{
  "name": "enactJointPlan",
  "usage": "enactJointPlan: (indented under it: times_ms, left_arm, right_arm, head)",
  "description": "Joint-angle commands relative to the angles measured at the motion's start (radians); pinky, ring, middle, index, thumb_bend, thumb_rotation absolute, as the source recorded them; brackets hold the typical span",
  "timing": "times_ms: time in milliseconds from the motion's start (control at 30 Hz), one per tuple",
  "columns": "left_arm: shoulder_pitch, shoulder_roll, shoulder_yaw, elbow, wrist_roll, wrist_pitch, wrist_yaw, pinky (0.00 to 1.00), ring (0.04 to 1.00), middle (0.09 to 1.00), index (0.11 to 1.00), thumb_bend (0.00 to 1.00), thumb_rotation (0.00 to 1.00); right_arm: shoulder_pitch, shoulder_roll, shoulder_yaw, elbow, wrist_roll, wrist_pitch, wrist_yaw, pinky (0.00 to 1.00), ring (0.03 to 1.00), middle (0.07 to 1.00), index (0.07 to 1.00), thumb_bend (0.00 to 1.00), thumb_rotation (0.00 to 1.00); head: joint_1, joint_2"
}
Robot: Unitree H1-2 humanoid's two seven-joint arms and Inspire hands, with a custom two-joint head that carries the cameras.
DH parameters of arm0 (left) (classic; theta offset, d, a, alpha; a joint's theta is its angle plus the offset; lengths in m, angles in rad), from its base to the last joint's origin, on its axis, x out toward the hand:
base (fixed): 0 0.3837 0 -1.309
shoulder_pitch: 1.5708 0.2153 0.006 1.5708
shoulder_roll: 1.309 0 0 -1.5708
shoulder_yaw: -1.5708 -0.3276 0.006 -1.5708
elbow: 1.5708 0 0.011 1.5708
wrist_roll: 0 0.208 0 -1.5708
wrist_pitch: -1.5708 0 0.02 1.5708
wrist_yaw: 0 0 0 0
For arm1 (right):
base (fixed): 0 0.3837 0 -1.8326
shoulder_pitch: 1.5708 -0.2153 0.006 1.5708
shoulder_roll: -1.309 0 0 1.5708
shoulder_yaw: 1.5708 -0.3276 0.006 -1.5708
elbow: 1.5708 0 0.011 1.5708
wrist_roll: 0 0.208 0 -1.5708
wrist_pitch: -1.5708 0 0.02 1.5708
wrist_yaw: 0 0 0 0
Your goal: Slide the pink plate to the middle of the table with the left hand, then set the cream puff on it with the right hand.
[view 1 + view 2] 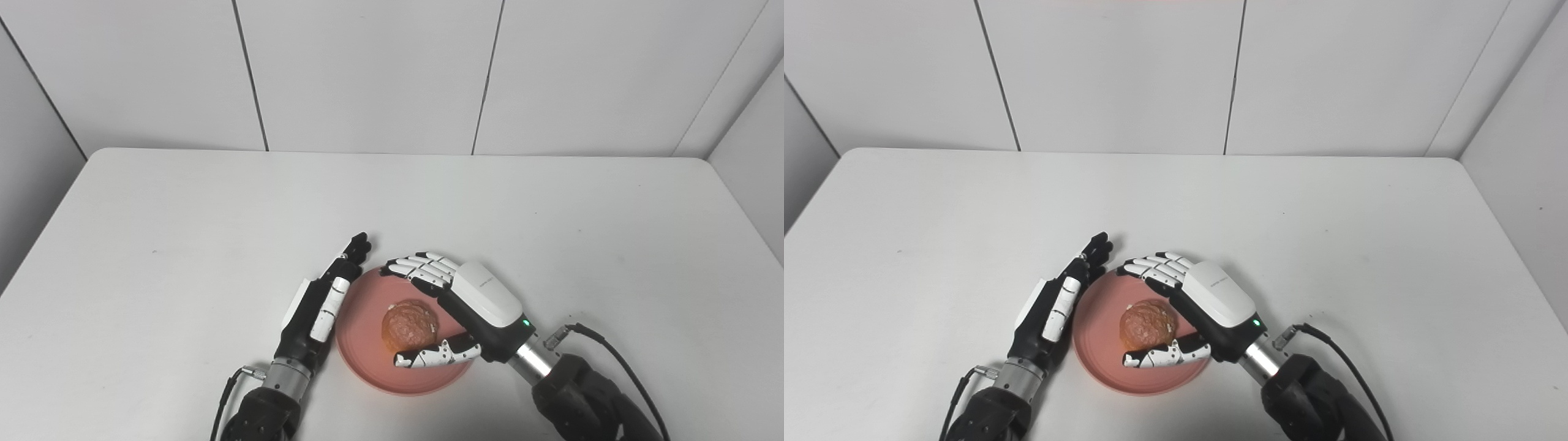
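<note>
both hands flank the pink plate (pixel 367 343) holding the cream puff (pixel 409 325).

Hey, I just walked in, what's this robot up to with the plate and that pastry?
The cream puff sits on the pink plate, near the front edge of the white table. The right hand is cupped around the puff, fingers behind it and thumb in front; whether it grips it is unclear. The left hand is held on edge, fingers straight, alongside the plate's left rim.
</note>
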Motion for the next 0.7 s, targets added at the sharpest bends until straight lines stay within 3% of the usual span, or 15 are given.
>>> enactJointPlan:
  times_ms: [0, 233, 433, 667]
  left_arm:
    - [-0.011, -0.008, -0.004, -0.012, -0.002, -0.031, 0.001, 0.99, 0.979, 0.957, 0.92, 0.62, 1.0]
    - [-0.011, -0.015, 0.004, -0.002, 0.009, -0.045, 0.02, 0.99, 0.988, 0.962, 0.941, 0.6, 1.0]
    - [-0.003, -0.033, 0.02, 0.003, -0.006, -0.083, 0.037, 1.0, 1.0, 0.986, 0.968, 0.55, 1.0]
    - [0.005, -0.056, 0.044, 0.027, 0.01, -0.161, 0.083, 1.0, 1.0, 0.994, 0.988, 0.52, 1.0]
  right_arm:
    - [0.004, 0.014, -0.025, -0.03, 0.067, -0.035, -0.026, 0.94, 0.91, 0.923, 0.91, 0.69, 0.87]
    - [0.083, 0.076, -0.093, -0.064, 0.203, 0.011, -0.047, 0.91, 0.948, 0.98, 0.989, 0.69, 0.91]
    - [0.123, 0.14, -0.153, -0.062, 0.334, 0.019, -0.061, 0.99, 0.999, 1.0, 1.0, 0.61, 0.94]
    - [0.152, 0.222, -0.2, -0.085, 0.463, 0.14, -0.054, 1.0, 0.999, 1.0, 1.0, 0.62, 0.96]
  head:
    - [0.001, 0.0]
    - [0.006, 0.001]
    - [0.006, 0.001]
    - [0.011, 0.006]
